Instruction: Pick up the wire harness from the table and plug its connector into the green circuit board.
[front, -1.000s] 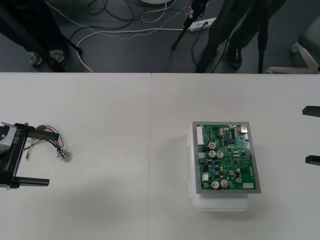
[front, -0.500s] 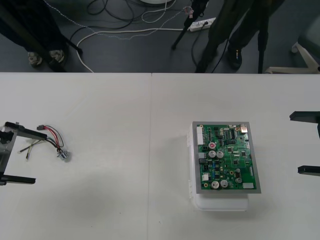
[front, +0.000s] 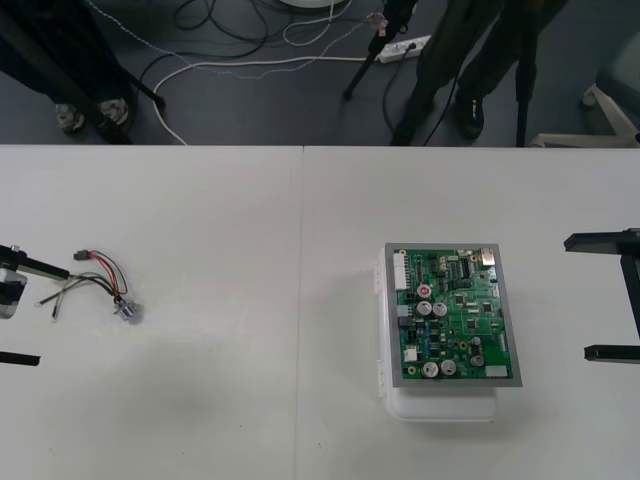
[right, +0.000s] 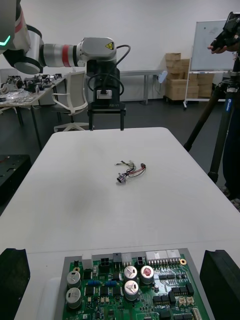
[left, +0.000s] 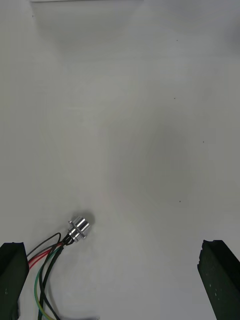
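Observation:
The wire harness (front: 100, 281) lies flat on the table at the far left, its black plug (front: 82, 254) toward the far side and its round metal socket (front: 128, 311) toward the near side. My left gripper (front: 14, 310) stands open at the table's left edge, just left of the harness and not touching it. In the left wrist view the socket (left: 79, 227) and wires (left: 44, 260) lie close to one finger (left: 11, 272). The green circuit board (front: 452, 313) sits on its white base (front: 440, 406) right of centre. My right gripper (front: 606, 297) is open, to the right of the board.
In the right wrist view the board (right: 135, 292) lies between my open fingers (right: 220, 282), the harness (right: 131, 171) farther out, and the left gripper (right: 106, 111) beyond it. A seam (front: 301, 300) runs down the table's middle. Dark floor with cables lies past the far edge.
My left gripper has drawn back to the left, uncovering the harness, which has stayed put. My right gripper has come in from the right edge toward the board.

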